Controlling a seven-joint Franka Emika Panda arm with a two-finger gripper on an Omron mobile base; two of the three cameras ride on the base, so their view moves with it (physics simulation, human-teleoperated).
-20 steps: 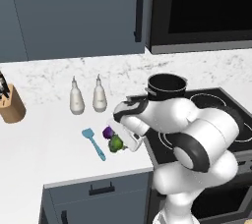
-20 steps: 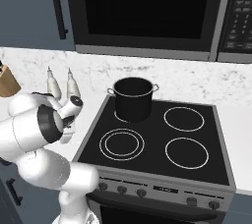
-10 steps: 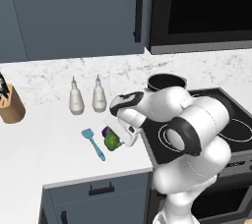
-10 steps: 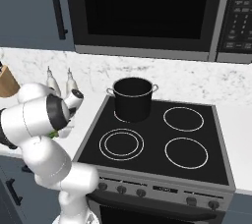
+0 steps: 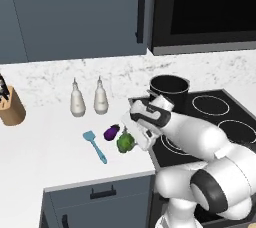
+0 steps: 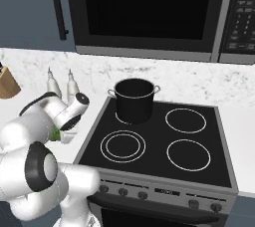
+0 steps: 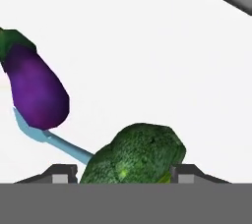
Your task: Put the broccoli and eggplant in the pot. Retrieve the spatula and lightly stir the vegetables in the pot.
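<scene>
The step in hand is the first one, taking the broccoli [image 7: 135, 154]: the claw [image 7: 125, 171] holds it above the white table [image 5: 45, 147], and in the hand view the floret sits right between the two finger tips, one at each flank. The jaws stand partly closed around it, and the tips already press on it; it is already lifted. In the left base view the broccoli [image 5: 126, 142] hangs in the claw above the table near the stove [image 6: 159, 146], partly under the hand, with the eggplant [image 5: 112, 132] below it on the far left side and the spatula [image 5: 95, 146] a little further left, its handle running toward the front edge. The pot [image 6: 133, 100] stands on the stove's rear left burner, open and with nothing seen inside, well apart from the vegetables. Next, I judge, the jaws must keep their grip on the floret, raise it high enough to pass the pot's tall rim, carry it right and back, and let it drop inside; eggplant and spatula wait after that. Against the picture a second ago, the arm has swung lower and further forward over the table's edge, the hand has moved right toward the stove with the broccoli, and the jaws have narrowed from wide open; eggplant, spatula and pot lie where they did.
</scene>
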